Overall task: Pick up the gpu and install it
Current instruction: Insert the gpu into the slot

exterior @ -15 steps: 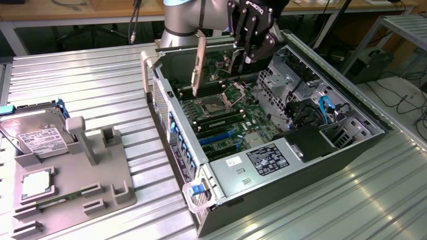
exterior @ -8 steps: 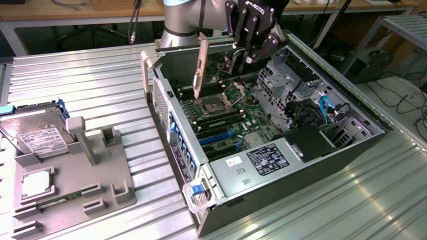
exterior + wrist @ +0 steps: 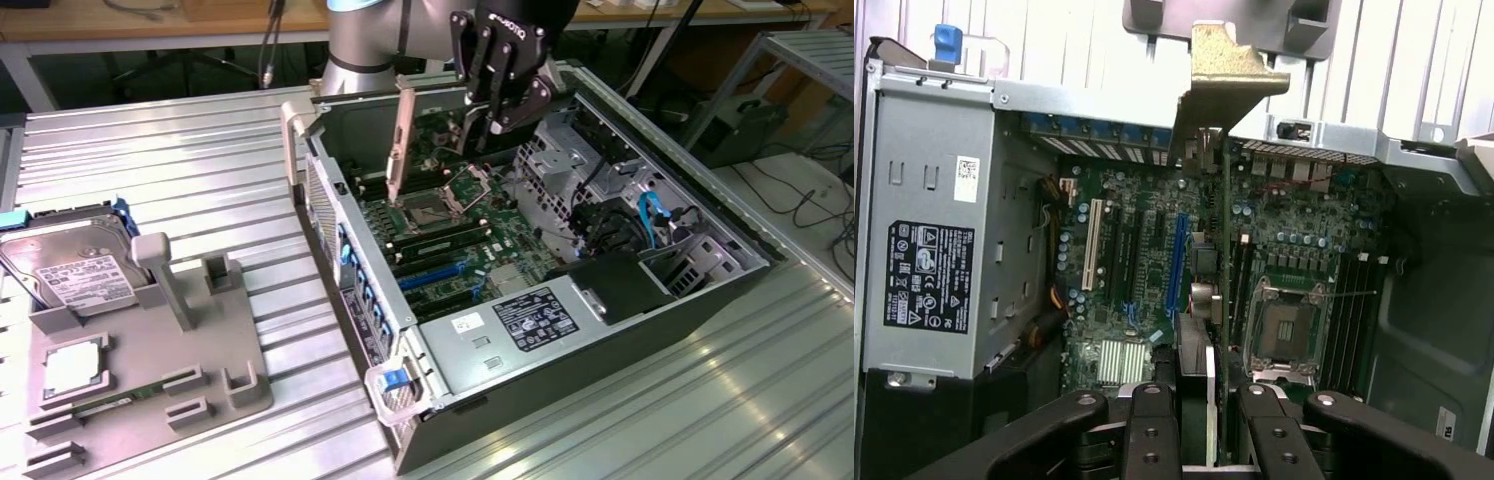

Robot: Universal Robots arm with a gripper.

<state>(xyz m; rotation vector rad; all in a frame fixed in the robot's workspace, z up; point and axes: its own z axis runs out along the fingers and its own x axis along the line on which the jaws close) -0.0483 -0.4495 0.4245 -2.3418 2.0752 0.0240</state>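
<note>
Claw partly closed, clamped on thin dark gpu card with pale metal bracket, held on edge over green motherboard inside open grey computer case. Mid-install; card edge likely needs aligning with slot.

Ribbed metal table, open computer case, grey parts holder
</note>
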